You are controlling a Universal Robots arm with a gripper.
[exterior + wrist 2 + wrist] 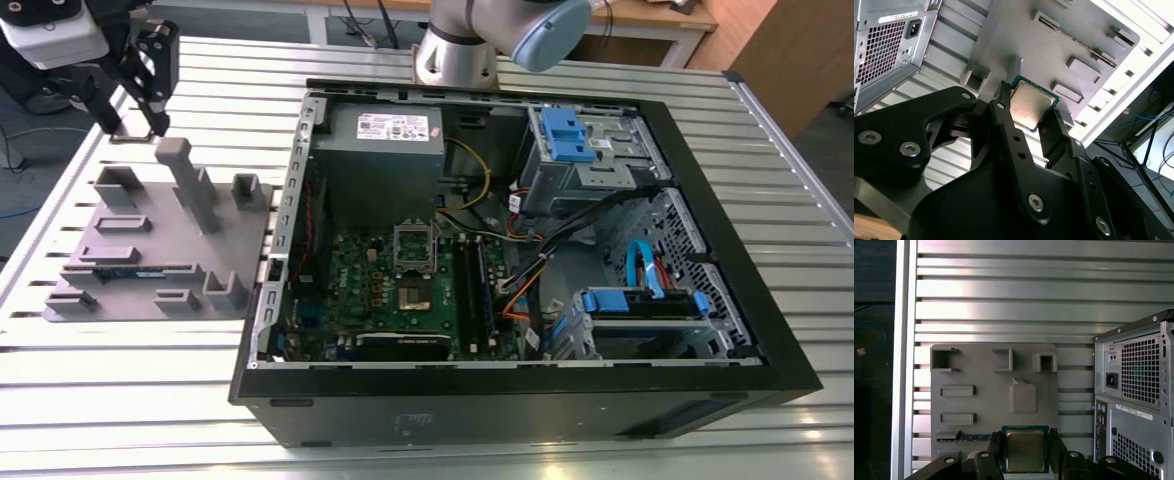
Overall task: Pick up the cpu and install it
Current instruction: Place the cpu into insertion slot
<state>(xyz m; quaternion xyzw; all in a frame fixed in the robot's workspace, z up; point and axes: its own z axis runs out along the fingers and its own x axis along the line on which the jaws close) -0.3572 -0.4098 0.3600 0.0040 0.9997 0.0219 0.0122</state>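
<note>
The gripper [1025, 446] has its two black fingers [996, 444] squeezed in on the cpu [1025, 450]. One finger presses on each of two opposite edges. In both wrist views the cpu's shiny silver top faces the camera, with a thin dark green rim around it. It hangs in the air, held only by the fingers.

In the exterior view, the gripper is up at 10 o'clock in the scene, above the far end of a grey tray [147, 240]. The tray lies flat on the silver table [120, 400], which has long grooves. It has small blocks and posts sticking up from it. A long thin memory stick [971, 437] lies in one slot of the tray.

An open black computer [534, 405] lies on its side at 3 o'clock from the tray, just beside it. Inside it is a green board [380, 300]. A silver frame [414, 245] sits on the board, with nothing in it. A grey box [387, 135] sits at 12 o'clock from the board. Blue parts and wires are at 3 o'clock from it. The cpu is well apart from the silver frame.
</note>
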